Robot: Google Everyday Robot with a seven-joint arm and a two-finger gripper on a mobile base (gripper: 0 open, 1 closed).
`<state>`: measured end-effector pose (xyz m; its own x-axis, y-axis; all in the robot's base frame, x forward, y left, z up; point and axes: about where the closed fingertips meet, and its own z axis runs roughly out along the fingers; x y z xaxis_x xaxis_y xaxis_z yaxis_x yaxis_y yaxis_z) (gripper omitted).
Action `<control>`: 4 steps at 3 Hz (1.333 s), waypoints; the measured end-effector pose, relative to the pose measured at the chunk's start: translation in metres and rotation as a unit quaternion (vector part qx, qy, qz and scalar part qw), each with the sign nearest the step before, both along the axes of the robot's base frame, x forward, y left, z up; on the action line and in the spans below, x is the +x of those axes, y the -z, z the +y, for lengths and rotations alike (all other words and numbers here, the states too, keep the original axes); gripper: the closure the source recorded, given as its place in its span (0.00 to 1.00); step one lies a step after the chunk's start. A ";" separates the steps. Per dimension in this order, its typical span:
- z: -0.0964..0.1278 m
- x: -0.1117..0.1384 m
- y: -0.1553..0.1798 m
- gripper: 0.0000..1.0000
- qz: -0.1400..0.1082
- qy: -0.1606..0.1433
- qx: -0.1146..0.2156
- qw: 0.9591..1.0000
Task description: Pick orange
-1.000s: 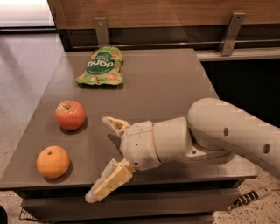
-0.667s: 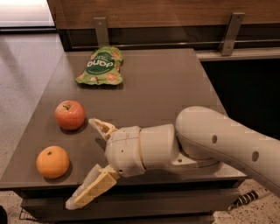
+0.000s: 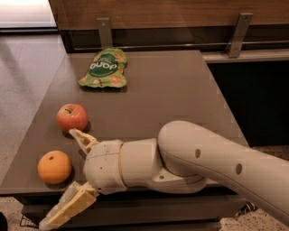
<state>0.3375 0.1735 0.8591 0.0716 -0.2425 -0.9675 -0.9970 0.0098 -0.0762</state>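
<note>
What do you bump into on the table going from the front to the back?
Orange → red apple → green snack bag. The gripper is at the front, right by the orange, jaws open.

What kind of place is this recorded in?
Probably an office break area: a brown counter holding a snack bag, an apple and the orange, wood panelling behind. The hand is open at the counter's front edge, beside the orange.

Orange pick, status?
Gripper open, beside orange, not grasped. Orange sits at table front-left corner. Apple close behind far finger.
</note>
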 end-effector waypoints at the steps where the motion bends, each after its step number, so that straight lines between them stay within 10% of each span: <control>1: 0.026 -0.003 0.012 0.00 0.006 -0.015 -0.005 1.000; 4: 0.052 -0.007 0.025 0.65 0.013 -0.038 -0.013 0.999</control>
